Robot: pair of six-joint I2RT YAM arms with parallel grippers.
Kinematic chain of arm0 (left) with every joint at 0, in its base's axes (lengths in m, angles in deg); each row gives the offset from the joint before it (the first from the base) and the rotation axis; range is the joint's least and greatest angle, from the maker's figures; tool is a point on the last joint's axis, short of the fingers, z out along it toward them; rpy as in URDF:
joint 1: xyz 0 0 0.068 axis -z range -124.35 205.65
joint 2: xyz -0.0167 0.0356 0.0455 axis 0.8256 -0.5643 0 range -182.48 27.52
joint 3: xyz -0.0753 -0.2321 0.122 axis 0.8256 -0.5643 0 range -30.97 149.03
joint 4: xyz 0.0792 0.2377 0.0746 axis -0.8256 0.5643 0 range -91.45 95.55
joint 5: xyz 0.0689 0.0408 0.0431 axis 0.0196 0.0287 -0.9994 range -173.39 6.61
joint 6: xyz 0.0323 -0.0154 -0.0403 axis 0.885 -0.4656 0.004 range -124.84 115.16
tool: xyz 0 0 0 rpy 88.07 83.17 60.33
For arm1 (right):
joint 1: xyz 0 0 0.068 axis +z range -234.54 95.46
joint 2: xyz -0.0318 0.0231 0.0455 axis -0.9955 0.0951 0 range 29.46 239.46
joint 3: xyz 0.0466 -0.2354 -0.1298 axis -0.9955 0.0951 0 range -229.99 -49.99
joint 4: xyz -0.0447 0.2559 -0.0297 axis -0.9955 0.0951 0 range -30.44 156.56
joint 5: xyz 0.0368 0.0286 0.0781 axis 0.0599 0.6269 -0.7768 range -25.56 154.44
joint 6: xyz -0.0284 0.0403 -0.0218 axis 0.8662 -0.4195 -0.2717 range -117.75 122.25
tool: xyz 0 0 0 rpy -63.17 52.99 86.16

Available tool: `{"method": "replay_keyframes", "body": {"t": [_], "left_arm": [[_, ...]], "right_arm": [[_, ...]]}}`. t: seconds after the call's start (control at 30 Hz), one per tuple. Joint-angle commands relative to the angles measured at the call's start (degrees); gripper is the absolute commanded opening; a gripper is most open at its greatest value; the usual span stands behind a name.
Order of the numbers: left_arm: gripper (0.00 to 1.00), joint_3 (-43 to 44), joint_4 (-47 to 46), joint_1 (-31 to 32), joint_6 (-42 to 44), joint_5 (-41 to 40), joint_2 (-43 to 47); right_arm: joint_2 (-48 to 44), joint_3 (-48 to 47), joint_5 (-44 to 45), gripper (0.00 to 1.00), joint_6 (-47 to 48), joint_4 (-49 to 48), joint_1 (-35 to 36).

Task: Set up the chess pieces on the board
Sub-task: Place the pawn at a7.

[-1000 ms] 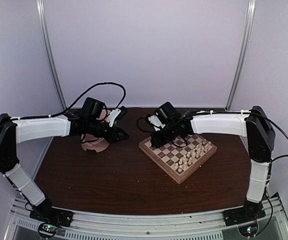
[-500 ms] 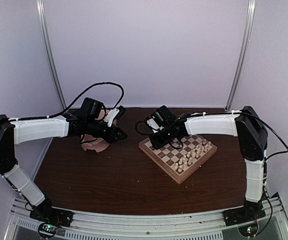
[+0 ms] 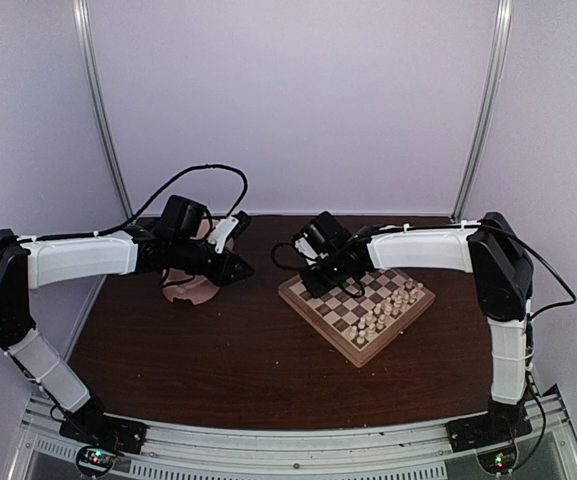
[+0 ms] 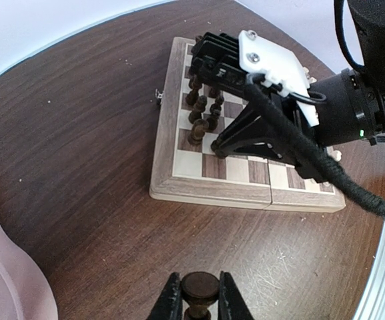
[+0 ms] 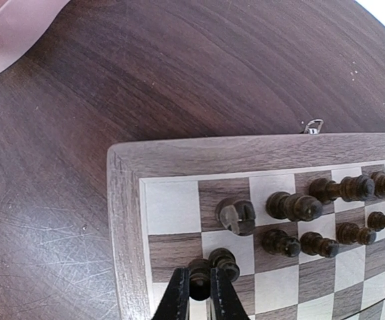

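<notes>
clamping a dark piece (image 5: 199, 279), the right gripper (image 5: 199, 297) hangs over the board (image 5: 127, 220); left gripper (image 4: 200, 304) pinches another chessman (image 4: 200, 287).

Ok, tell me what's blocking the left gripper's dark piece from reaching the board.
Only bare table lies between the held piece in the left gripper and the board. Over the board, though, the right gripper, closed on another piece, hangs low beside the dark pieces there.
</notes>
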Motion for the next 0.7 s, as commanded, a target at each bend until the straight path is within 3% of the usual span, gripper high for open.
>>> {"method": "replay_keyframes", "body": {"t": [0.0,0.33,0.67], "left_arm": [[0.15,0.77,-1.15,-0.45,0.00,-0.09,0.72],[0.15,0.47,-0.73,-0.46,0.09,-0.15,0.69],[0.15,0.25,-0.53,-0.46,0.30,-0.28,0.80]], "right_arm": [[0.48,-1.45,3.14,0.08,0.78,0.83,0.24],[0.69,-2.20,-3.76,0.09,1.31,-0.40,0.27],[1.99,-2.66,-4.75,0.09,1.31,-0.05,0.28]]}}
